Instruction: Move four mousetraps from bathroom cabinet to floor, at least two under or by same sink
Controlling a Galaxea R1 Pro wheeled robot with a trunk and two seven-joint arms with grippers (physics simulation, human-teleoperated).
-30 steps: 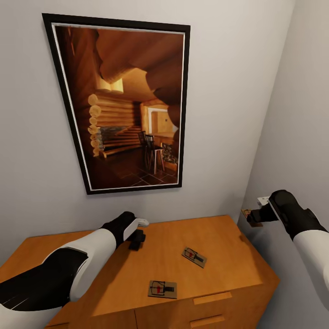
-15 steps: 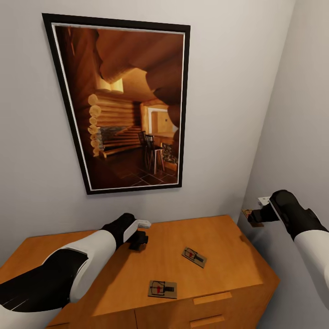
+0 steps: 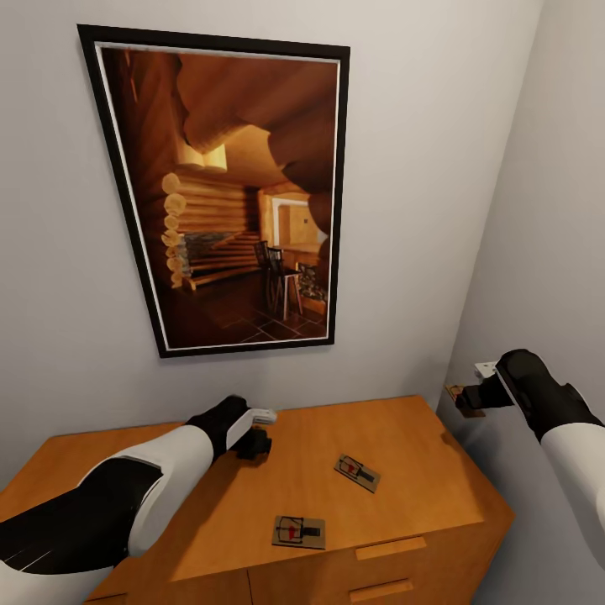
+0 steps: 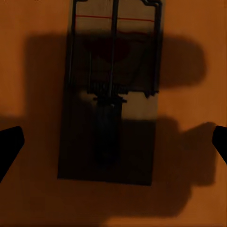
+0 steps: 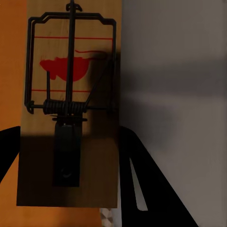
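Observation:
The orange-brown cabinet [image 3: 420, 437] stands against the wall, and two mousetraps [image 3: 358, 473] [image 3: 298, 531] lie flat on its top. My left gripper [image 3: 255, 444] hangs low over the back of the top. It is open, its fingertips [image 4: 9, 146] wide on either side of a third mousetrap [image 4: 111, 94] lying in its shadow. Past the cabinet's right edge, my right gripper [image 3: 467, 398] is shut on a fourth mousetrap [image 3: 456, 392] and holds it in the air beside the side wall. The fingers [image 5: 142, 175] press on that trap's [image 5: 71, 71] long sides.
A large framed picture [image 3: 227, 193] of a log interior hangs on the wall above the cabinet. A grey side wall [image 3: 538, 252] runs close along the right arm. Drawer fronts with slim handles [image 3: 391, 548] face me at the cabinet's front edge.
My left gripper has sunk slightly toward the cabinet top over the trap under it. The right arm and its held trap have not moved.

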